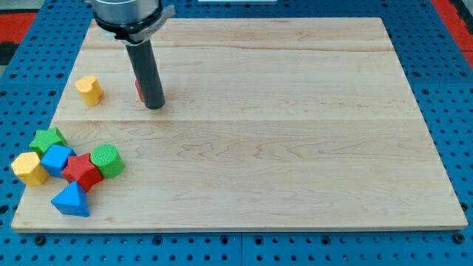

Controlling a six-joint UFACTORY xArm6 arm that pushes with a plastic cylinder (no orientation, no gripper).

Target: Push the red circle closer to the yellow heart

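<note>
Red circle point(138, 90), mostly hidden behind my tip point(154, 107), sits on the wooden board point(295, 148) just right of the yellow heart point(89, 89). There is no pincer; the rod touches the red block.

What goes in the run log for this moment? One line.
my tip against red circle | circle mostly hidden | yellow heart toward view's left, apart

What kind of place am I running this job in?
Probably a robotics lab bench, not a home or factory floor. A pale wooden board lies on a blue perforated base, small coloured toy blocks are clustered at the view's bottom left, and my tip rests on the board.
</note>
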